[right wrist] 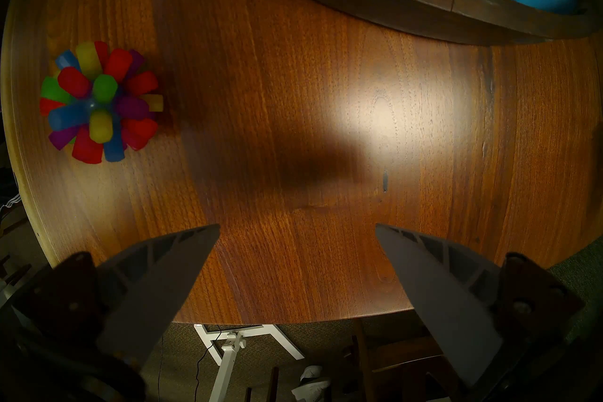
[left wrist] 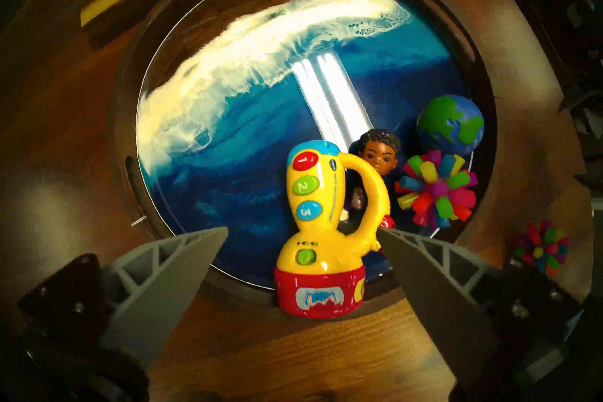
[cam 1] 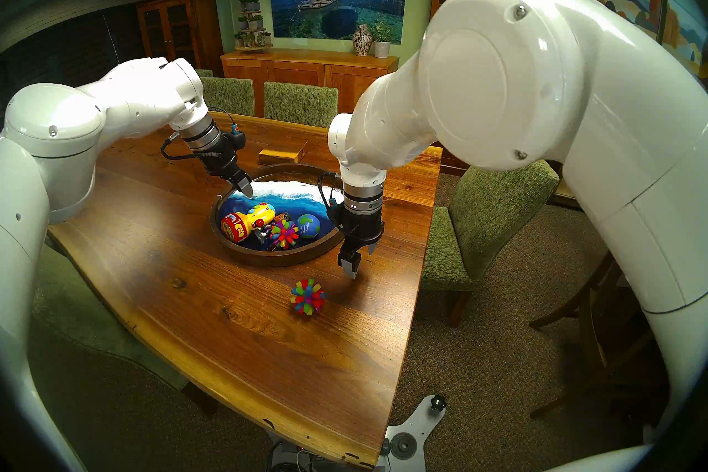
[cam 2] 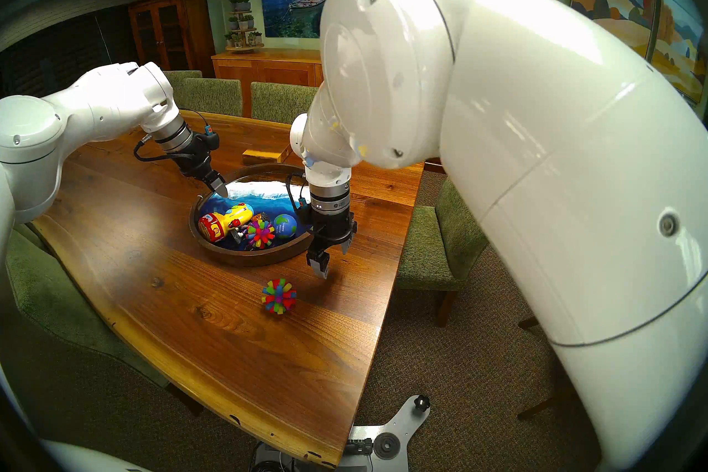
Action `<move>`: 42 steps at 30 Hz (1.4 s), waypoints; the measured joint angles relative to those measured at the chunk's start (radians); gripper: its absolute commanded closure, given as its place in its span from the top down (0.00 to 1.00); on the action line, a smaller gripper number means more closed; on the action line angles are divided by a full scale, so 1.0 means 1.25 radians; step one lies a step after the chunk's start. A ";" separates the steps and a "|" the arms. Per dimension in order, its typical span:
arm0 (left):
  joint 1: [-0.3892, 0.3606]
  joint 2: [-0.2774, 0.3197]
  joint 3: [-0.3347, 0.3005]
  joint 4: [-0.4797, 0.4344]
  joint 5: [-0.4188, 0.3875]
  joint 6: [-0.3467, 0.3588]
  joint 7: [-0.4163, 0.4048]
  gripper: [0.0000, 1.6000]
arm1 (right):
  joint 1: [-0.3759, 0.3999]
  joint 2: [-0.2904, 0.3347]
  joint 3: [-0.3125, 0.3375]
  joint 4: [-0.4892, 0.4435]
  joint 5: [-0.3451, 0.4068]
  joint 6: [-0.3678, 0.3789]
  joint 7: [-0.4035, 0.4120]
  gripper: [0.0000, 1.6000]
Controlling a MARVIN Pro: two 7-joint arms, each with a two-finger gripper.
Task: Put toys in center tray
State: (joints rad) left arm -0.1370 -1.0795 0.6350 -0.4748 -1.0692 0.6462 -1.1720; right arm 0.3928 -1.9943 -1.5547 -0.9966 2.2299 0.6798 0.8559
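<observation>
The round dark-rimmed tray (cam 1: 245,256) with a blue sea inside sits mid-table. In it lie the yellow toy flashlight (cam 1: 251,221) and one spiky ball (cam 1: 284,234); both also show in the left wrist view, flashlight (left wrist: 318,228) and ball (left wrist: 435,191). A second spiky ball (cam 1: 307,296) lies on the table in front of the tray, at the left of the right wrist view (right wrist: 99,101). My left gripper (cam 1: 245,187) hangs open and empty over the tray's left rim, above the flashlight. My right gripper (cam 1: 360,260) is open and empty just right of the tray, above bare table.
A blue-green globe ball (cam 1: 308,225) and a small dark-haired doll (left wrist: 378,153) also lie in the tray. A light wooden block (cam 1: 281,154) sits behind the tray. Green chairs (cam 1: 490,222) stand around the table. The table's right edge (right wrist: 293,321) is close under my right gripper.
</observation>
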 measured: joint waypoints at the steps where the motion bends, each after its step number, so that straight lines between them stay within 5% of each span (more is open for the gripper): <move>1: -0.006 0.007 0.003 -0.010 0.006 -0.004 -0.011 1.00 | 0.000 0.000 0.000 0.000 0.000 0.000 0.000 1.00; 18: -0.067 0.092 0.051 -0.169 0.070 -0.061 -0.068 1.00 | -0.006 0.000 0.000 0.000 0.000 0.000 0.000 1.00; 42: -0.152 0.217 0.090 -0.499 0.162 -0.159 -0.145 1.00 | -0.008 0.000 0.000 0.000 -0.001 0.000 -0.001 1.00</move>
State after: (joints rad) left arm -0.3276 -0.8086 0.7473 -1.0982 -0.8664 0.4472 -1.3530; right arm 0.3826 -1.9942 -1.5550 -0.9963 2.2288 0.6798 0.8553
